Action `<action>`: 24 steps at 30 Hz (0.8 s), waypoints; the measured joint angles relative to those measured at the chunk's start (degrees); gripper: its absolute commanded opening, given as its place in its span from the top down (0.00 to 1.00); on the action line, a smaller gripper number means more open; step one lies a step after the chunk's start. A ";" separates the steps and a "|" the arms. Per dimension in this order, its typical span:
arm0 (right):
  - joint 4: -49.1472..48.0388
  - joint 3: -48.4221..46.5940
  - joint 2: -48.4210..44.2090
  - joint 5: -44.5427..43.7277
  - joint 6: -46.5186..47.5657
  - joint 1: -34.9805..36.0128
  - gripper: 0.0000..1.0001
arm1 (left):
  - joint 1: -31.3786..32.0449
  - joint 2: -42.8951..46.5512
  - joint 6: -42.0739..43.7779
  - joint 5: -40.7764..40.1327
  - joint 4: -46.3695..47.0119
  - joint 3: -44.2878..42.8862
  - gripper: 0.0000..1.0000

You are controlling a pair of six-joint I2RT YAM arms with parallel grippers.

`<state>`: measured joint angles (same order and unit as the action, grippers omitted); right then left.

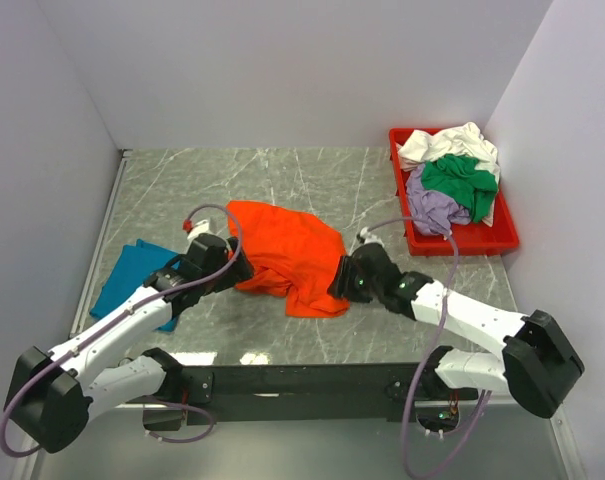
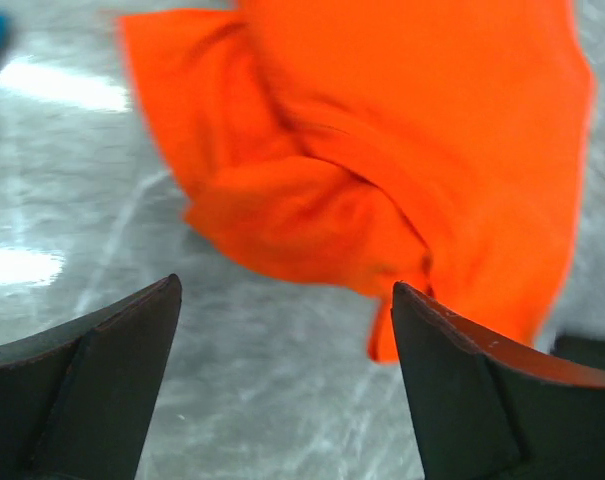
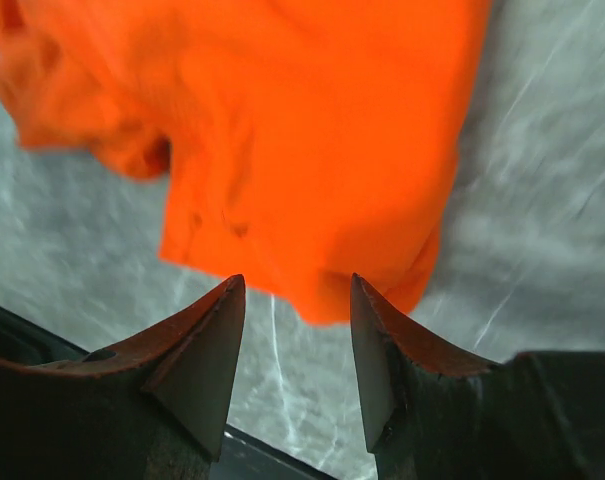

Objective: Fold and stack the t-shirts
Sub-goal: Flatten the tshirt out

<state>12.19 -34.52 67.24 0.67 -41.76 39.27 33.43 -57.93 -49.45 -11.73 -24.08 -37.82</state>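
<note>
Our left pincer (image 2: 282,290) gaped wide and empty, the crumpled bright orange cloth t-shirt (image 2: 382,150) lying just ahead of it on the grey marbled bench (image 2: 232,380). Our right pincer (image 3: 297,285) stood parted, gripping nothing, the shirt's corner just beyond its tips.

One t-shirt (image 1: 287,255) lies at the middle of the counter (image 1: 282,180). The left fingers (image 2: 102,380) sit just beside its left edge and the right fingers (image 3: 192,360) just beside its right edge. A second t-shirt (image 1: 127,275) lies at the counter's left edge, partly under the left arm. At the far right, a tray (image 1: 482,243) holds a heap of t-shirts (image 1: 452,175).
</note>
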 measured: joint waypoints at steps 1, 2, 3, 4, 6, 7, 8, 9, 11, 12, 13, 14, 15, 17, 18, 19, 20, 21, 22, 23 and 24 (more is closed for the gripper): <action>-0.24 1.18 -0.57 -1.27 -0.90 1.92 0.46 | -1.57 -0.04 -0.44 0.39 0.55 1.25 0.11; -0.35 2.29 -1.22 -2.47 -1.73 3.91 0.46 | -2.99 -0.13 -0.85 1.05 1.33 2.45 0.12; -0.37 3.21 -1.92 -4.09 -2.62 5.86 0.46 | -3.93 -0.33 -1.05 1.42 1.88 3.23 0.13; -0.33 3.82 -2.58 -5.33 -3.37 7.13 0.46 | -4.68 -0.79 -1.31 1.99 2.82 4.00 0.14; -0.59 5.14 -4.48 -7.65 -4.98 9.77 0.46 | -5.01 -1.95 -1.53 3.37 4.52 4.81 0.15; -0.74 5.66 -5.22 -8.28 -5.55 10.54 0.46 | -5.01 -2.62 -1.77 4.00 5.31 5.01 0.15; -1.03 6.29 -6.08 -9.07 -6.29 11.41 0.46 | -5.01 -3.37 -1.95 4.66 6.45 5.25 0.16; -1.29 6.67 -6.51 -9.57 -6.73 11.98 0.46 | -5.01 -3.98 -2.14 5.11 7.39 5.35 0.17; -1.40 6.88 -6.60 -11.63 -7.65 13.92 0.46 | -5.01 -5.40 -2.34 6.03 9.05 5.40 0.19; -1.51 6.84 -6.21 -12.50 -7.98 15.10 0.46 | -5.01 -5.95 -2.34 6.38 9.84 5.42 0.22; -1.44 6.69 -5.55 -13.62 -8.20 16.20 0.46 | -5.01 -6.47 -2.36 6.60 10.51 5.42 0.23; -1.25 6.51 -4.74 -14.64 -8.33 17.07 0.46 | -5.01 -6.84 -2.40 6.91 11.13 5.51 0.24; -1.03 6.36 -3.98 -15.28 -8.41 17.66 0.46 | -5.01 -7.15 -2.43 7.19 11.63 5.64 0.26; -0.11 6.23 -2.64 -17.42 -8.66 19.15 0.46 | -5.01 -7.48 -2.62 7.67 12.85 6.23 0.29; 0.66 6.10 -2.21 -18.53 -8.72 19.67 0.46 | -5.01 -7.54 -2.73 7.89 13.40 6.64 0.30; 1.29 5.90 -1.97 -19.45 -8.72 20.04 0.46 | -5.01 -7.58 -2.82 8.07 13.66 6.97 0.31; 2.03 5.51 -1.84 -20.41 -8.68 20.41 0.46 | -5.01 -7.65 -2.89 8.17 13.99 7.34 0.33; 2.40 5.09 -1.73 -21.20 -8.41 20.61 0.46 | -5.01 -7.76 -2.97 8.33 14.23 7.61 0.33; 2.80 4.42 -1.60 -21.99 -7.80 20.81 0.46 | -5.01 -8.15 -2.97 8.44 14.45 7.72 0.34; 3.04 3.50 -1.38 -22.64 -6.97 21.00 0.46 | -5.01 -8.63 -2.97 8.46 14.75 7.72 0.34; 3.13 2.32 -1.01 -23.26 -5.99 21.27 0.46 | -5.01 -9.18 -2.99 8.46 15.06 7.72 0.35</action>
<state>15.31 -32.21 66.24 -22.59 -47.75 60.53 28.42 -67.11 -52.45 -3.27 -9.02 -30.11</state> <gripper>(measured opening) 0.537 0.664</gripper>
